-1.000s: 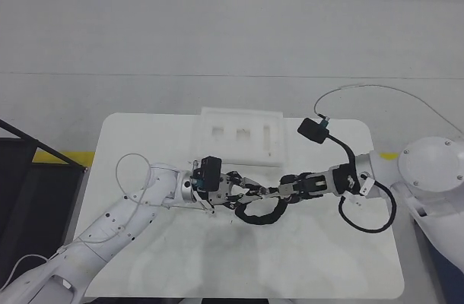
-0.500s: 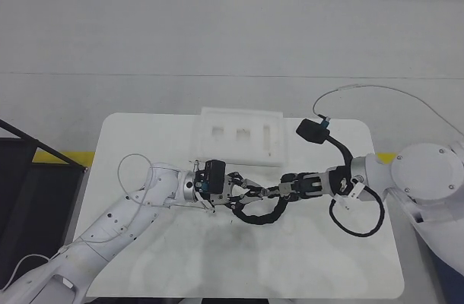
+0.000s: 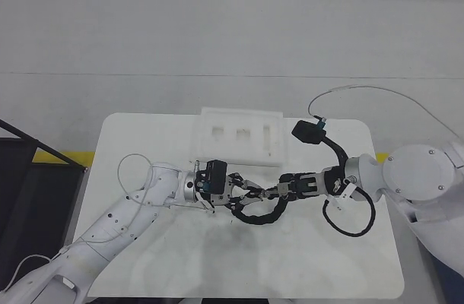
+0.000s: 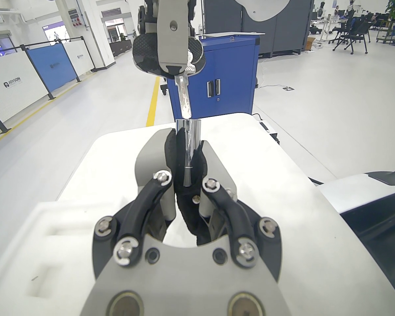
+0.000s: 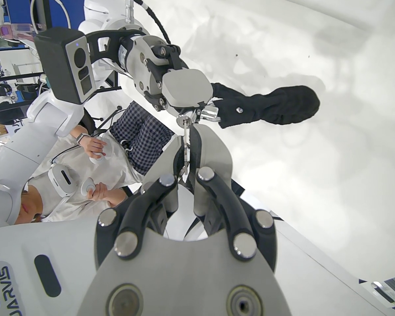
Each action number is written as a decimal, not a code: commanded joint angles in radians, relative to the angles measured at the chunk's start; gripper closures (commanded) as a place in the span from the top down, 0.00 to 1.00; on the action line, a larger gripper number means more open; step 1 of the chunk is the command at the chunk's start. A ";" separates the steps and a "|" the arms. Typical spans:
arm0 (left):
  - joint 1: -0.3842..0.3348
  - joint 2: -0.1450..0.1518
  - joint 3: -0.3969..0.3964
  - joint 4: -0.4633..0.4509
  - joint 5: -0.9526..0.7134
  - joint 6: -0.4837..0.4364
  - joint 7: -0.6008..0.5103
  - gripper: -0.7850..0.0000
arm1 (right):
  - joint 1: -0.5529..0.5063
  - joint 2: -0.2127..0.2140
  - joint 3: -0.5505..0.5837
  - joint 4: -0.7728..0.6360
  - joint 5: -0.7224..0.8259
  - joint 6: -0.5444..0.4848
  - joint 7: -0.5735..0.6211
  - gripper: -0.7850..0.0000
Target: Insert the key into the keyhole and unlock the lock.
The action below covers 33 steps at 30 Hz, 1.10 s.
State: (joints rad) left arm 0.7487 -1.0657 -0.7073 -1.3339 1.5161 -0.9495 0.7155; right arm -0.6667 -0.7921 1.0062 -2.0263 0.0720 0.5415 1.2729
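The job was partway through: both pieces were in hand and lined up, but the key was not yet driven home or turned. Near the middle of the top view, above the white worktop, the left gripper had its fingers pinching the lock by its shiny round barrel. The right gripper had its fingers pressed together on the head of the key. The blade's tip met the barrel's end at the keyhole, yet most of the blade showed outside it. I judged it barely entered at best, and its depth could not be told. Left to do: push the key fully in, twist it, and release the lock. The lock was a bright metal barrel on a cable in a black fabric sleeve. In the top view the cable curved as a loop just below the two grippers.
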 commanded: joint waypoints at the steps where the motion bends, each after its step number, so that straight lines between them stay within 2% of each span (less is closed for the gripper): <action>1: 0.001 -0.001 -0.003 -0.001 0.000 -0.002 -0.002 0.00 | 0.002 0.000 -0.004 0.000 -0.002 0.001 0.000 0.00; 13: 0.008 -0.006 -0.015 -0.004 0.010 -0.006 -0.030 0.00 | 0.023 0.002 -0.043 0.002 -0.037 0.013 -0.007 0.00; 33: 0.017 -0.016 -0.035 0.001 -0.013 -0.026 -0.068 0.00 | 0.120 0.001 -0.170 0.012 -0.040 0.051 -0.045 0.00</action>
State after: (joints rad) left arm 0.7651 -1.0812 -0.7409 -1.3326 1.5027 -0.9748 0.6479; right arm -0.5505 -0.7904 0.8399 -2.0148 0.0315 0.5900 1.2299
